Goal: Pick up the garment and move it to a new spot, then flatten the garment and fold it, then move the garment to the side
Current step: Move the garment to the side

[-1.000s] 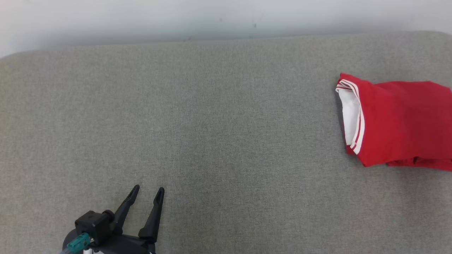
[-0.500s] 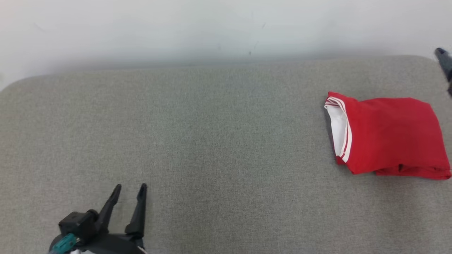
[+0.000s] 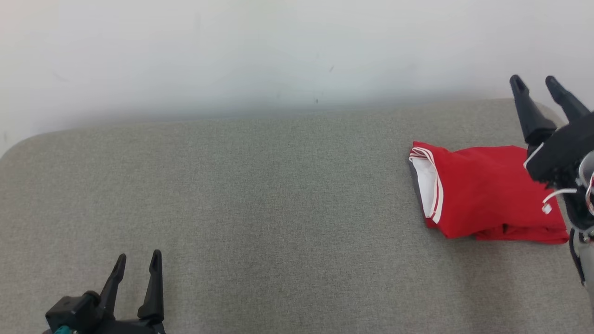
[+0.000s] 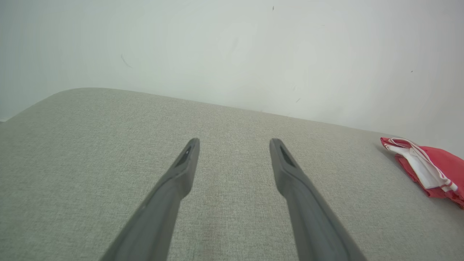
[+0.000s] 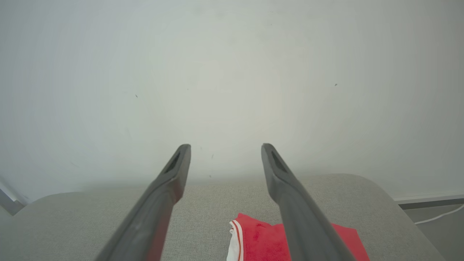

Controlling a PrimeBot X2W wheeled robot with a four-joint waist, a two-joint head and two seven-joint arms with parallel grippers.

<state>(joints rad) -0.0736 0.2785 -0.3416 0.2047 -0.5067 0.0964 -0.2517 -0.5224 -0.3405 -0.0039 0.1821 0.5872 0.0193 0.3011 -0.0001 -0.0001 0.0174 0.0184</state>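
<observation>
One folded red garment (image 3: 487, 199) on grey desk (image 3: 278, 208); right pincer (image 3: 533, 82) by the garment's right edge, jaws apart, empty; left pincer (image 3: 138, 256) well left of it, likewise.

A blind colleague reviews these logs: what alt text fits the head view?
A folded red garment with white trim lies at the right of a grey padded table, a pale wall behind. The right gripper hangs open over the garment's right end; the left gripper sits open at the lower left.
</observation>
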